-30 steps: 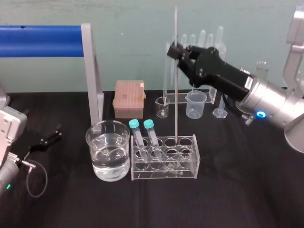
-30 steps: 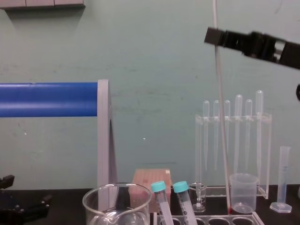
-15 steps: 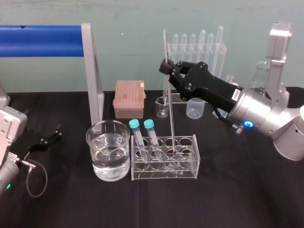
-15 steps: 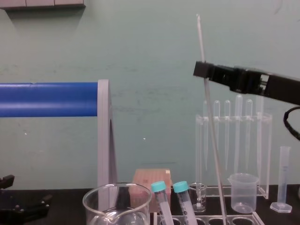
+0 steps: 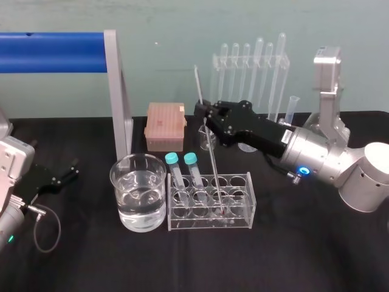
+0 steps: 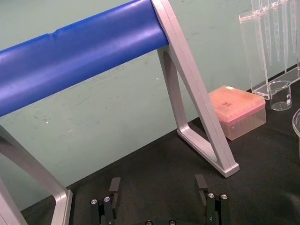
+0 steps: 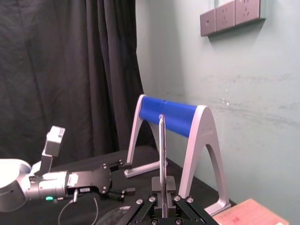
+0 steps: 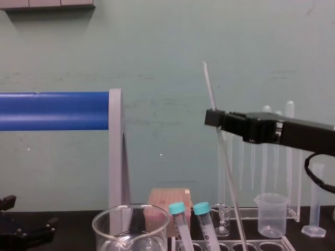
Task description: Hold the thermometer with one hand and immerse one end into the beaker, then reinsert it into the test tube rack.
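**Insp. A:** Near items first. What sits below the right gripper (image 5: 205, 114)?

**Insp. B:** Test tube rack (image 5: 209, 222), directly beneath it. Beaker (image 5: 119, 182), w/ water, is below and to its left, just beside the rack. Makes a short carry, I judge.

**A:** Thermometer (image 5: 214, 169)?

**B:** Lower end is down in a rack hole right of the teal-capped tubes (image 5: 181, 159); which row, can't tell. Rod tilted, top leaning left above the gripper.

**A:** Grip?

**B:** Jaws closed tight on the rod's upper part. The high hold leaves the long lower length free to thread the hole. Reads as the reinsertion step; not yet released.

**A:** Left gripper (image 6: 157, 181)?

**B:** Far off to the left, parked low by the table, fingers spread, nothing held. Clear of the glassware.

**A:** Beyond the right gripper?

**B:** Pipette stand (image 5: 249, 64), apart from it.
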`<act>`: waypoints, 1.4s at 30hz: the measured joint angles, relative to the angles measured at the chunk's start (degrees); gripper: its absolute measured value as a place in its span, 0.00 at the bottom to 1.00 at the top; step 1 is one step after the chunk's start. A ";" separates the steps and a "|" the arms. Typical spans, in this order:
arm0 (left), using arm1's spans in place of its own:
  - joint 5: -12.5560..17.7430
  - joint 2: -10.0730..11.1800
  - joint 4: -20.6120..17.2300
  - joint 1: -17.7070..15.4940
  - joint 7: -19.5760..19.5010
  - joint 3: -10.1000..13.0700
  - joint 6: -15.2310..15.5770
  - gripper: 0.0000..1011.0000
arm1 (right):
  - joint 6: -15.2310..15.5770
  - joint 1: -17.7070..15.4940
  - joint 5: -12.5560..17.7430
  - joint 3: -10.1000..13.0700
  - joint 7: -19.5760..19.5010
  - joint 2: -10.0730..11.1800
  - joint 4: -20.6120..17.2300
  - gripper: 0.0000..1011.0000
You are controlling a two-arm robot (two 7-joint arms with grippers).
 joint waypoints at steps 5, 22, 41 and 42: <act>0.00 0.00 0.00 0.00 0.00 0.00 0.00 1.00 | 0.40 0.53 -0.74 -0.83 0.71 -0.42 1.27 0.06; 0.00 0.00 0.00 0.00 0.00 0.00 0.00 1.00 | 0.28 1.53 -2.64 -2.04 1.55 -1.07 2.71 0.06; 0.00 0.00 0.00 0.00 0.00 0.00 0.00 1.00 | 0.28 1.38 -2.35 -1.88 1.50 -0.99 2.56 0.44; 0.00 0.00 0.00 0.00 0.00 0.00 0.00 1.00 | 0.28 1.37 -2.35 -1.88 1.50 -0.98 2.55 0.48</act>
